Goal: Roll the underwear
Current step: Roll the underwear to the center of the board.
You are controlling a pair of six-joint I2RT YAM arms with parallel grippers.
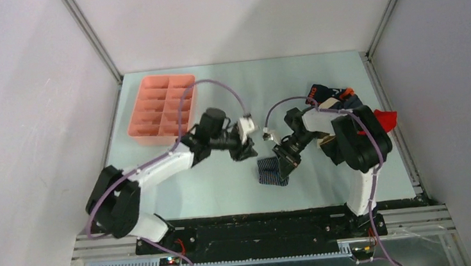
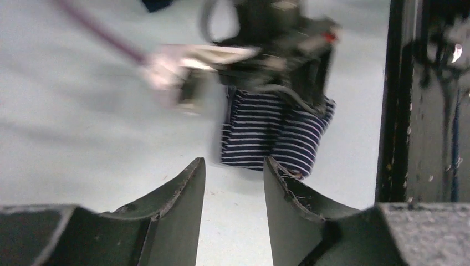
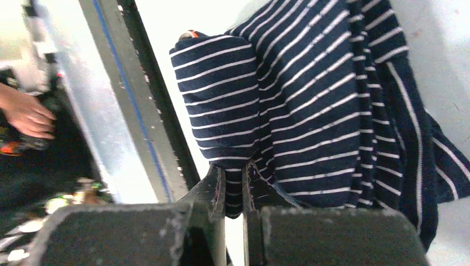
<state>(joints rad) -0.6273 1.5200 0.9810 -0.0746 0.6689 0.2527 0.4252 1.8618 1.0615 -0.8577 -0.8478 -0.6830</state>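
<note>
Item: striped briefs [image 1: 270, 172] [image 2: 271, 133] [image 3: 299, 111]. Dark navy cloth with thin white horizontal stripes, soft and creased. In the right wrist view it lies in several overlapping folds, one rounded fold bulging toward the upper left of the frame, with looser cloth trailing to the lower right. In the top view it reads as a small, roughly square bundle.

Location: on the pale table [image 1: 212, 186], lower centre of the top view, between the two arms and near the table's front edge.

Right gripper [image 1: 285, 162] [image 3: 234, 178]: fingers drawn almost together, only a narrow slit between them, pinching an edge fold of the striped briefs at the bundle's lower right part in the top view.

Left gripper [image 1: 245, 151] [image 2: 233, 166]: fingers spread apart with nothing between them, just up and left of the bundle in the top view and not touching it. Its own camera, partly blurred, looks between the fingers at the bundle.

Also present: heap of other underwear [image 1: 336, 96] at the upper right of the top view, dark pieces with a red cloth [image 1: 385, 118] at its right edge; pink compartmented tray [image 1: 139, 109] at the upper left, well apart from the bundle.
</note>
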